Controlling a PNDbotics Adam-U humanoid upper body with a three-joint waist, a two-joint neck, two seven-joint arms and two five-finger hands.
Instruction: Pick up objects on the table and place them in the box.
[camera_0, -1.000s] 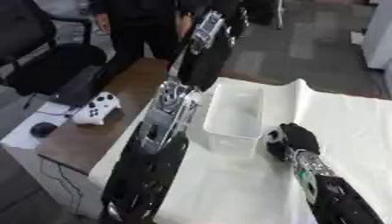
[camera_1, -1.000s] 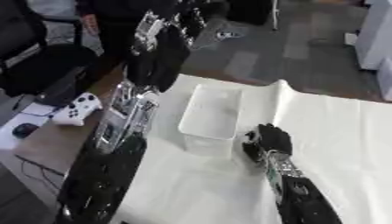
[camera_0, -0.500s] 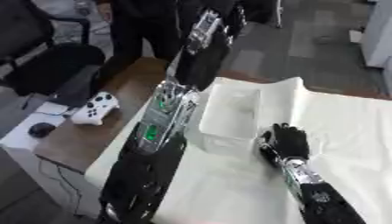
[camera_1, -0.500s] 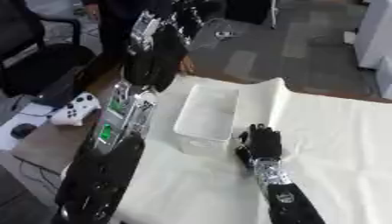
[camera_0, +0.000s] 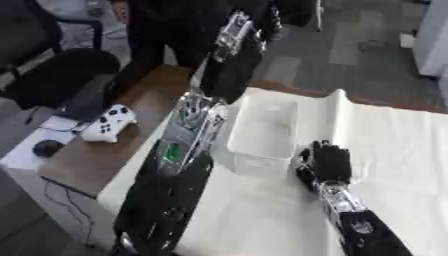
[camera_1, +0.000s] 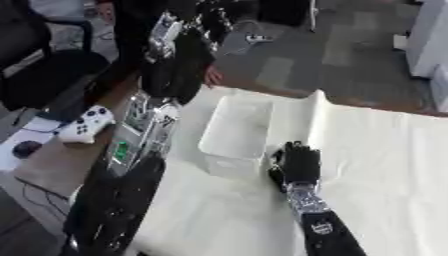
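Box: a white, open, oblong box (camera_0: 262, 131) stands on the worktop (camera_0: 394, 145), which has a pale cloth over it. I see nothing inside the box.

Right hand: the right hand (camera_0: 325, 162) lies low over the cloth just beside the box's right wall, near its front corner. The fingers are straight and a little spread, pointing away from the robot. It holds nothing that I can see.

Left hand: the left arm (camera_0: 188, 135) goes up along the left side of the box, and the left hand (camera_1: 179, 60) is beyond the far end of it, dark against the dark floor. If its fingers are wide or curled, I cannot tell.

Objects to pick: on the cloth I can make out no loose object. If one is under the right hand or behind the left arm, it is hidden from here.

Other things: a white game controller (camera_0: 108, 123) lies on the brown desk (camera_0: 92, 160) to the left and a dark computer mouse on the white surface beside it, well apart from the box.

Step in hand: I judge that the right hand is between grasps, empty beside the box.

Next move: it calls for finding an object first, then bringing a hand over it and closing the fingers round it before going to the box.
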